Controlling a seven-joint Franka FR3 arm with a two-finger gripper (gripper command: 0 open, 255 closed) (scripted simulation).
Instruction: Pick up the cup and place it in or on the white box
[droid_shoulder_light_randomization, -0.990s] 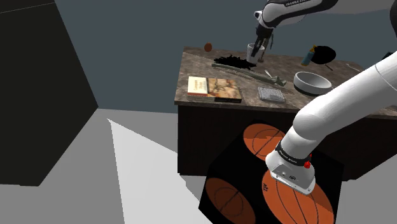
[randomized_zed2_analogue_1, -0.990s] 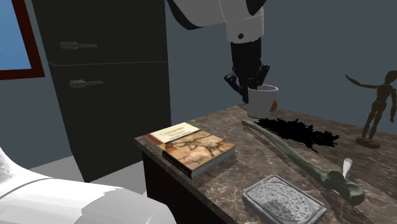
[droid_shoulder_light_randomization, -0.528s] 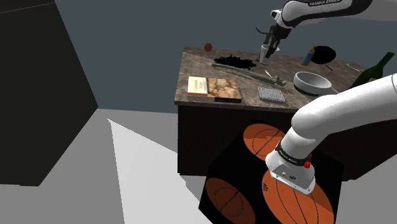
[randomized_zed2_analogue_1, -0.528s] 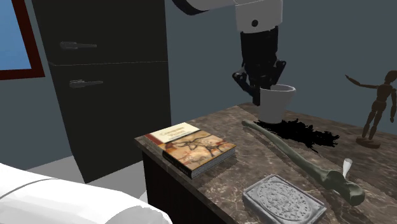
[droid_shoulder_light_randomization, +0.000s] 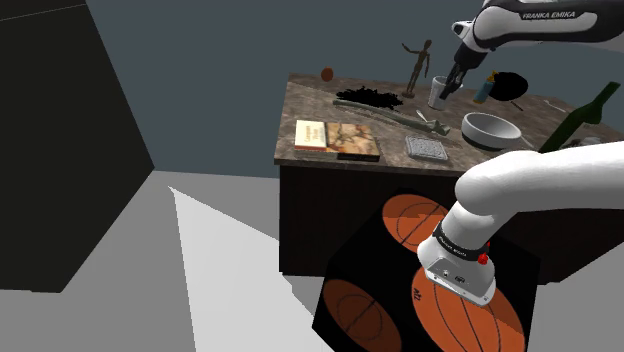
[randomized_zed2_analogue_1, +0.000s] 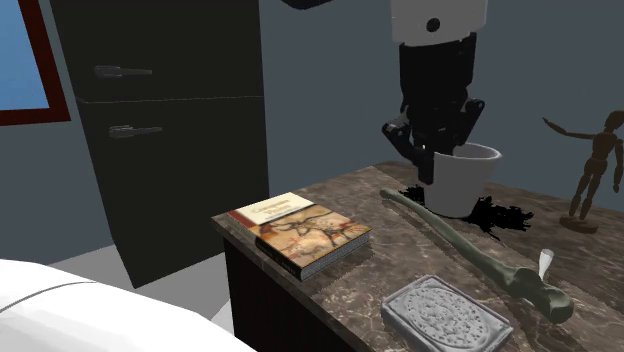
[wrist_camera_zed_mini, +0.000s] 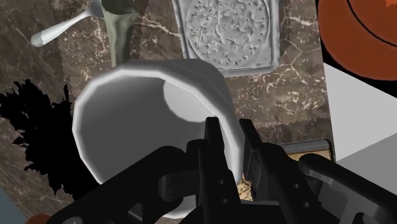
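- The all-black two-finger gripper (wrist_camera_zed_mini: 232, 145) is pinched shut on the wall of the plain white cup (randomized_zed2_analogue_1: 462, 185), one finger inside the rim and one outside. Makes sense to me, a rim pinch is the easy way to carry a wide cup.
- The cup hangs over the back part of the dark marble counter (randomized_zed2_analogue_1: 400, 262), beside a black feathery patch (randomized_zed2_analogue_1: 505, 216). Looks lifted clear, mid-carry I'd say, though the gap underneath is hard to read.
- The target, I reckon, is the flat pale grey box with the embossed lid (randomized_zed2_analogue_1: 445, 315) near the counter's front edge. The lid is closed, so "on" rather than "in".
- The wrist view gives you the grip itself and the cup's empty inside, with the box just past the rim.
- The second exterior view has the cup upright from the side.
- The shoulder view adds a white bowl (droid_shoulder_light_randomization: 490, 128) further along the counter.
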